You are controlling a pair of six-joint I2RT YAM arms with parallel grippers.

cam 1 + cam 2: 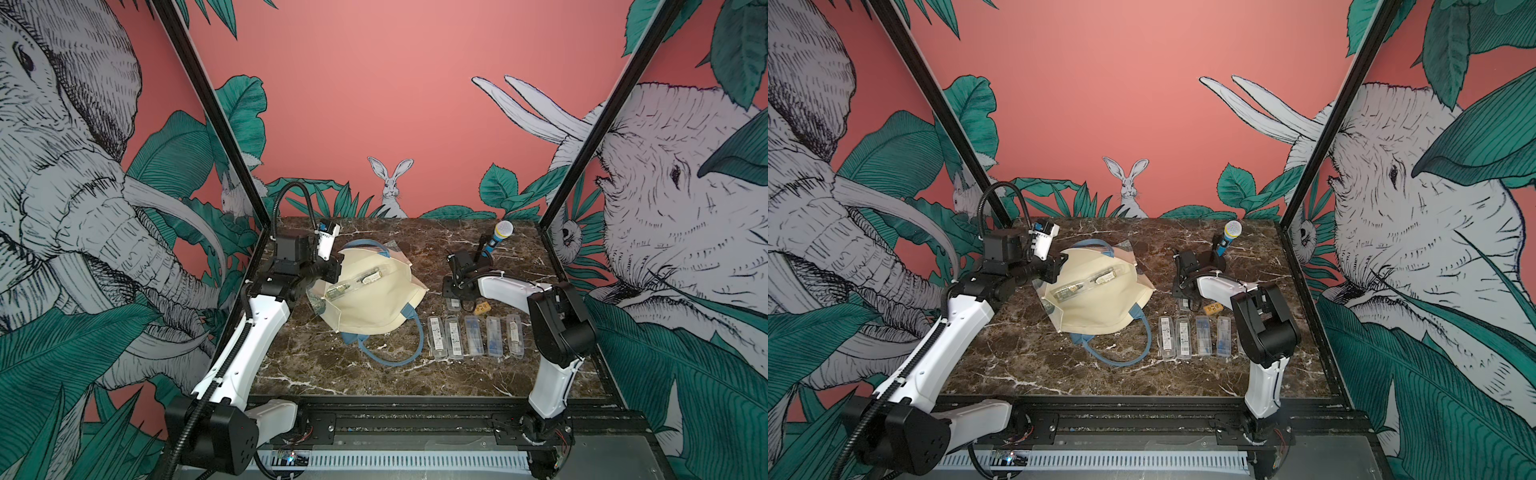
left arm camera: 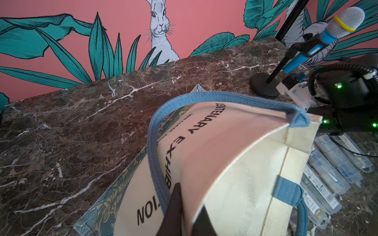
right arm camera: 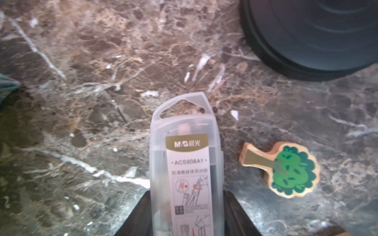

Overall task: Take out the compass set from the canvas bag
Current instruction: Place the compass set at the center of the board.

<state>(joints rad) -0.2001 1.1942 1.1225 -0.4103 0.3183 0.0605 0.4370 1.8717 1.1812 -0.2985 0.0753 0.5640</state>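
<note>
The cream canvas bag (image 1: 374, 307) (image 1: 1100, 307) lies on its side on the marble table, its mouth held open. My left gripper (image 1: 334, 266) (image 2: 190, 197) is shut on the bag's upper rim (image 2: 225, 147), next to a blue handle (image 2: 155, 143). Two compass sets in clear cases (image 1: 340, 291) (image 1: 374, 275) lie inside the bag. My right gripper (image 1: 453, 297) (image 3: 186, 214) is low over the table right of the bag, shut on another compass set (image 3: 186, 159), one jaw against each long side of the case.
Several clear compass cases (image 1: 473, 336) (image 1: 1187, 336) lie in a row at front right. A blue microphone (image 1: 496, 237) stands on a black round base (image 3: 306, 36) behind my right gripper. A small wooden tree piece (image 3: 286, 171) lies just beside the held case.
</note>
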